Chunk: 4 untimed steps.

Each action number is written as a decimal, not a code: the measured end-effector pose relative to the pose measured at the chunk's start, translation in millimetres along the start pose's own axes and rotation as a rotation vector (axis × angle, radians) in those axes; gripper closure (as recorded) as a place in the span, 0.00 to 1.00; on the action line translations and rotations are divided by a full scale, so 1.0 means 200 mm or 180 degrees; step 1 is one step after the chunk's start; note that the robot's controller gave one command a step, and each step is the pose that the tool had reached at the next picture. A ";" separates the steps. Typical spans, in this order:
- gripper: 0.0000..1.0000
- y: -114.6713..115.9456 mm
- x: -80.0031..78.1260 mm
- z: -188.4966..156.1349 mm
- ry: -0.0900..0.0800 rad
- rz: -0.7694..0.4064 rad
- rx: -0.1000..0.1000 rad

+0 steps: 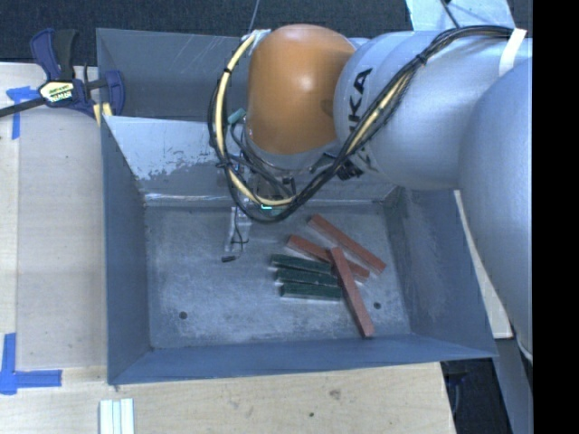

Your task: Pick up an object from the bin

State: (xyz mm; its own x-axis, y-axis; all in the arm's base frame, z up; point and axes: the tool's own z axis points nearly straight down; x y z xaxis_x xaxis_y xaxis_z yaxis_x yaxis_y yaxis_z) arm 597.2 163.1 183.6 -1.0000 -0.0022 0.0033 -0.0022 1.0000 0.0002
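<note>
My gripper point(237, 239) hangs below the orange dome, over the bare floor in the back middle of the bin, and I see nothing held in it. Just to its right lie three dark green bars point(308, 277), side by side and nearly level. Across their right ends lies a long reddish-brown stick point(353, 297), slanting toward the front wall. Two more reddish-brown sticks point(348, 242) lie behind it, angled down to the right. The gripper stands a short way left of this small pile and touches none of it.
The arm's big silver body reaches in from the right and hangs over the bin's back right corner. The bin's sloped walls rise on all sides. Bare floor stretches to the left and front of the gripper.
</note>
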 end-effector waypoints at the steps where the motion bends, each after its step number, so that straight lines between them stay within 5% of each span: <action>1: 0.00 0.00 -0.01 -0.02 -0.0021 0.0005 -0.0003; 3: 0.00 -0.31 -0.12 0.24 -0.0007 0.0326 0.0002; 4: 0.00 -0.44 -0.11 0.31 -0.0001 -0.0251 0.0005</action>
State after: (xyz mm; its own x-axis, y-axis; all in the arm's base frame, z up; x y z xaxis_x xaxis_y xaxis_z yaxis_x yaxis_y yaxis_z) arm 618.4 74.8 120.8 -0.9967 -0.0809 0.0030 -0.0809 0.9967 -0.0010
